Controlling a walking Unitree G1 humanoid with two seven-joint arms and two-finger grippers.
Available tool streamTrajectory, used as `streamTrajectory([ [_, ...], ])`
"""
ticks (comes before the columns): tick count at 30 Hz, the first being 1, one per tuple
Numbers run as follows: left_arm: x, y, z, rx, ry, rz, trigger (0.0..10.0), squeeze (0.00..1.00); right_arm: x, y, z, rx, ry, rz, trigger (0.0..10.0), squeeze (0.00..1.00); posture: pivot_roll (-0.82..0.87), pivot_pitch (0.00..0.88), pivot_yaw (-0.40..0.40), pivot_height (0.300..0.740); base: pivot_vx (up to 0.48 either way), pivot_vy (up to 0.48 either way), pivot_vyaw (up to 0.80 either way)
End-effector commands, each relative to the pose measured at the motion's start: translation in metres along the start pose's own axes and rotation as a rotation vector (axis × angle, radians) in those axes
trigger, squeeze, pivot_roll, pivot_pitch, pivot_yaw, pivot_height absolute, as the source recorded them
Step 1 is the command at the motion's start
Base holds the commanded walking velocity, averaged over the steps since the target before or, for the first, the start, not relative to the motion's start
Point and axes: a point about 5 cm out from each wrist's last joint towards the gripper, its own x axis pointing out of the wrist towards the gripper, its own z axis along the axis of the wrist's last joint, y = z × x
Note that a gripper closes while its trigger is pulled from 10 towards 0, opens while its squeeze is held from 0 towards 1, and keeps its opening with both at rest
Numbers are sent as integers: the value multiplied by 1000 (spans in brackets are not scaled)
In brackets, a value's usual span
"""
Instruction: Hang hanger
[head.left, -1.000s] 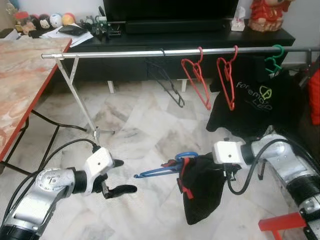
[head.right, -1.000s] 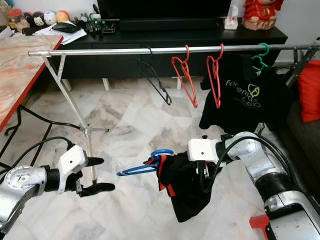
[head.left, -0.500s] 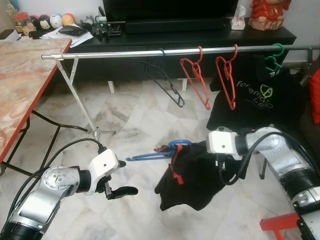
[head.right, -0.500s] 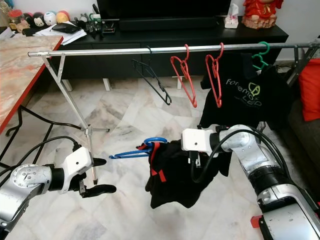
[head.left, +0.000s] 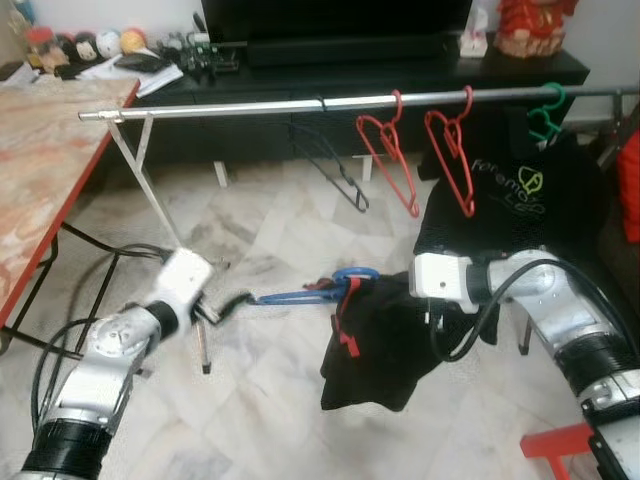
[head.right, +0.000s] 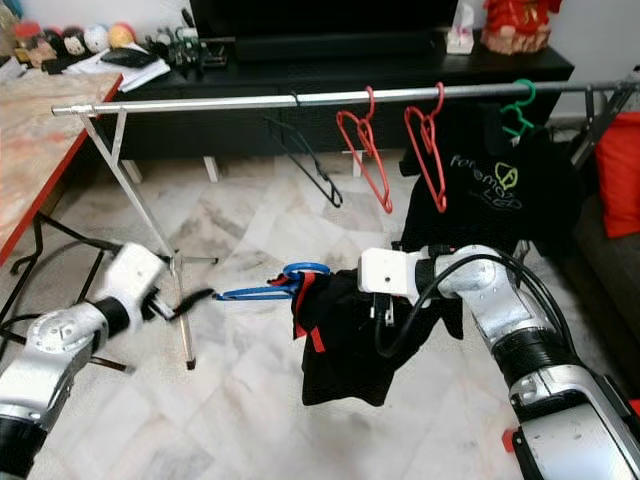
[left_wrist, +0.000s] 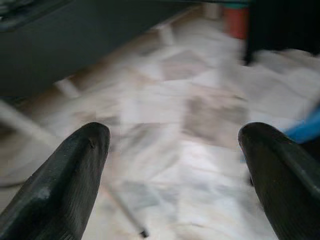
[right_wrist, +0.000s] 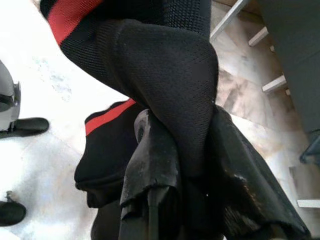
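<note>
Right now my right gripper is clamped on the black garment with red trim, the cloth bunched thick between my fingers and draped over them. That garment hangs on the blue hanger, which sticks out sideways from my right gripper toward my left arm, its hook curling up just above the fabric. I hold the whole bundle low over the marble floor, well below the metal rail of the clothes rack.

My left gripper reaches in from the other side with its fingers spread wide apart and nothing between them. A blurred sliver of the blue hanger shows just beside one fingertip, near but not caught. From the head view, the hanger's far tip points at my left gripper and sits close in front of it.

On the rail above hang a black hanger, two red hangers, and a green hanger carrying a black printed shirt.
</note>
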Motion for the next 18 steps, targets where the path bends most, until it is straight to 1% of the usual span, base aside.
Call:
streamTrajectory([
  [1,-9,6,-20,-8,129,87,10000,0,-2,-8,0,1,10,-67,10000,0,-61,87,55,740,0,0,0],
  [2,-9,6,-20,-8,129,87,10000,0,-2,-8,0,1,10,-67,10000,0,-61,87,55,740,0,0,0],
  [4,-17,5,-37,0,249,90,10000,0,-3,-12,0,2,20,-114,10000,0,-61,87,55,740,0,0,0],
  [5,-21,4,-48,1,327,91,10000,0,-3,-15,1,1,23,-136,10000,0,-61,87,55,740,0,0,0],
  [6,-24,4,-55,1,375,94,10000,0,-3,-17,2,0,24,-148,10000,0,-61,87,55,740,0,0,0],
  [7,-24,4,-55,1,375,94,10000,0,-3,-17,2,0,24,-148,10000,0,-61,87,55,740,0,0,0],
  [9,-29,-6,-74,-23,476,37,10000,0,-2,-21,4,-9,27,-169,10000,0,-54,84,54,740,0,0,0],
  [10,-30,-13,-80,-38,503,-4,10000,0,-1,-23,5,-9,28,-180,10000,0,-54,84,54,740,0,0,0],
  [11,-30,-13,-80,-38,503,-4,10000,0,-1,-23,5,-9,28,-180,10000,0,-54,84,54,740,0,0,0],
  [12,-30,-20,-85,-56,527,-46,10000,0,-1,-24,6,-12,30,-190,10000,0,-54,84,54,740,0,0,0],
  [13,-31,-32,-93,-78,563,-129,10000,0,0,-26,8,-12,27,-210,10000,0,-55,83,55,740,0,0,0],
  [14,-31,-39,-96,-99,576,-167,10000,0,0,-27,9,-15,19,-216,10000,0,-55,83,55,740,0,0,0],
  [15,-31,-39,-96,-99,576,-167,10000,0,0,-27,9,-15,19,-216,10000,0,-55,83,55,740,0,0,0],
  [16,-31,-45,-97,-125,577,-205,10000,0,2,-28,11,-15,8,-218,10000,0,-58,85,56,740,0,0,0],
  [18,-28,-54,-95,-190,539,-266,10000,0,4,-28,16,-14,-21,-222,10000,0,-60,87,59,740,0,0,0],
])
